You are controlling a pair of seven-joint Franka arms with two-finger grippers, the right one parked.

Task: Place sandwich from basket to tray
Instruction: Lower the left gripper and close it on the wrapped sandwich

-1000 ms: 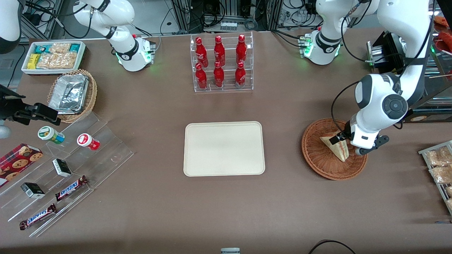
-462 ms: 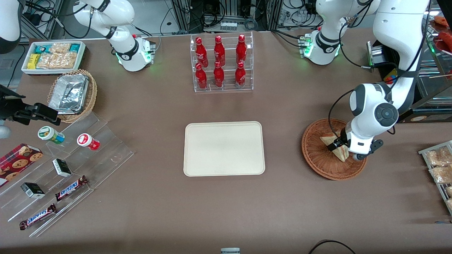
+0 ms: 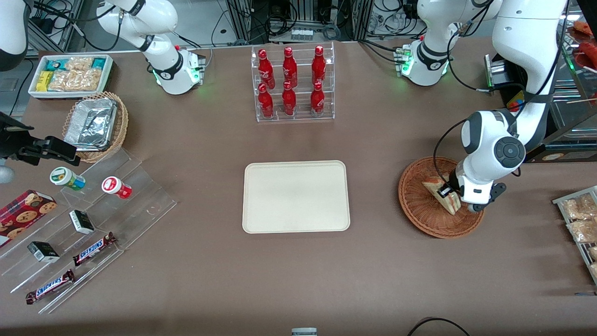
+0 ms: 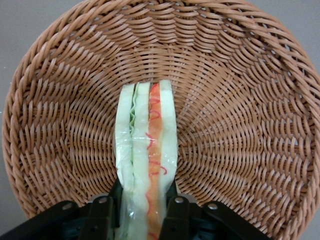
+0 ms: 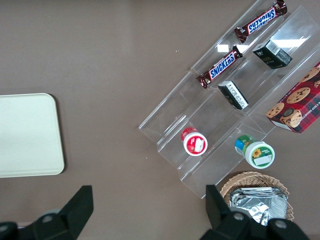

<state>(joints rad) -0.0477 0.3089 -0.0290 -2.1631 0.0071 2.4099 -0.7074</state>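
Observation:
The sandwich (image 3: pixel 440 195) is a pale wedge with orange and white filling, standing on edge in the reddish-brown wicker basket (image 3: pixel 419 212) toward the working arm's end of the table. In the left wrist view the sandwich (image 4: pixel 147 150) sits between the two black fingers (image 4: pixel 175 212), which press its wrapped sides inside the basket (image 4: pixel 240 100). My left gripper (image 3: pixel 448 193) is low in the basket, shut on the sandwich. The cream tray (image 3: pixel 295 196) lies flat at the table's middle; it also shows in the right wrist view (image 5: pixel 27 135).
A clear rack of red bottles (image 3: pixel 292 84) stands farther from the camera than the tray. A stepped acrylic shelf with snacks (image 3: pixel 79 219), a tan basket of foil trays (image 3: pixel 95 123) and a white tub (image 3: pixel 70 74) lie toward the parked arm's end. Bagged snacks (image 3: pixel 578 219) lie beside the basket.
The left arm lowered into the basket and shifted slightly toward the tray; the fingers came down around the sandwich and closed on it.

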